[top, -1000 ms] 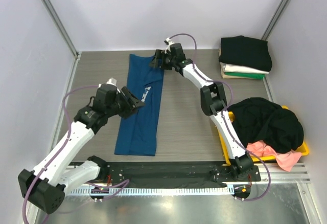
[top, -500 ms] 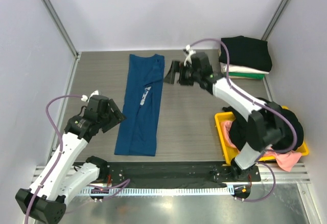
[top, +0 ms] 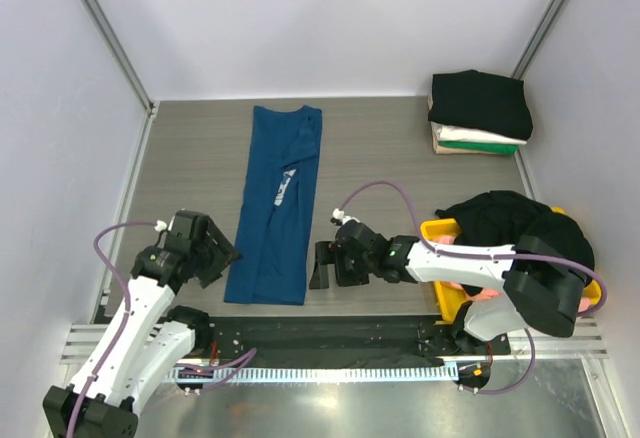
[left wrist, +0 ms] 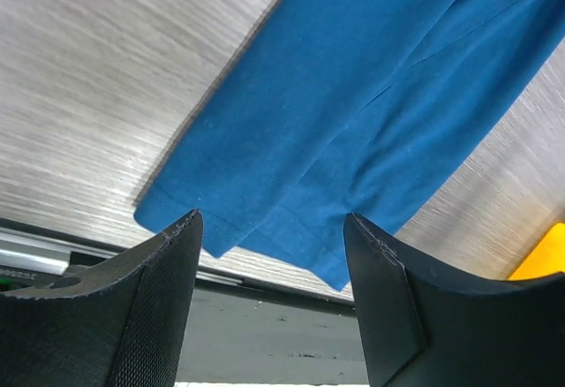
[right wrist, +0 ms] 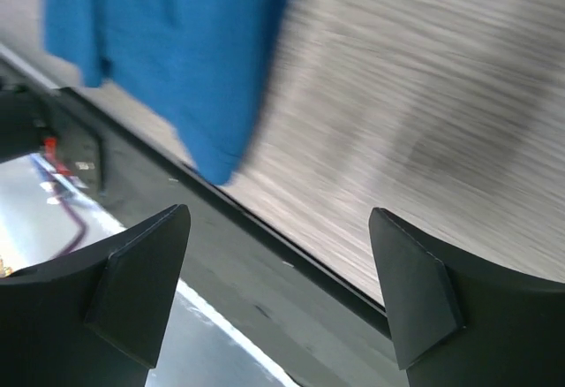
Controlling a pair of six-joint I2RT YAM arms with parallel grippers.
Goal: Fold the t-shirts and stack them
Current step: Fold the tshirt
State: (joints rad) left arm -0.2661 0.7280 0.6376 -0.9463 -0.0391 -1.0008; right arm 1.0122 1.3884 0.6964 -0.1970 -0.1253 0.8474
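Dark blue t-shirt lies flat on desk, folded lengthwise into long narrow strip; collar at far end, hem toward near edge. Left pincer spread wide, empty, just beside hem's left corner. Right pincer spread wide, empty, just beside hem's right corner. Folded stack at far right corner: black on top, white and green beneath. Yellow bin at near right, heaped with black shirt; pink shirt spills over near rim.

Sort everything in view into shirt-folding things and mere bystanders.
Job: blue t-shirt, laid out long; folded stack, black on top; black shirt heap; pink shirt peeking out beneath.
Bystanders: yellow bin holding that heap.
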